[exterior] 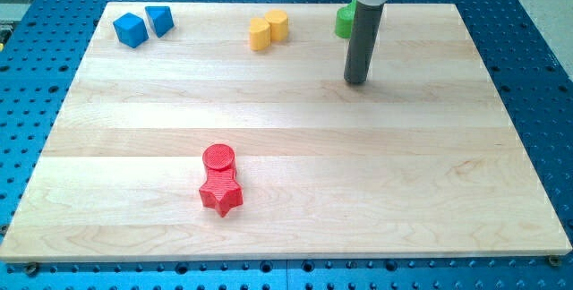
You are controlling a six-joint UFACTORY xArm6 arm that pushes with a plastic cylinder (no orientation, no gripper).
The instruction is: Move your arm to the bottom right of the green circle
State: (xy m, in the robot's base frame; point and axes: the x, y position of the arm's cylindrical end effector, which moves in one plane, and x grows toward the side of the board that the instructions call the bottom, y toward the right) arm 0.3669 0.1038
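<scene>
The green circle block point(343, 21) stands near the view's top edge of the wooden board, right of centre, partly hidden behind my rod. My tip point(356, 81) rests on the board below the green circle and slightly to its right, a short gap away from it.
Two blue blocks point(143, 26) sit at the top left. Two yellow blocks point(269, 29) touch each other at the top centre. A red circle point(218, 157) touches a red star point(221, 192) at the bottom, left of centre. The board's edge point(501, 84) borders a blue perforated table.
</scene>
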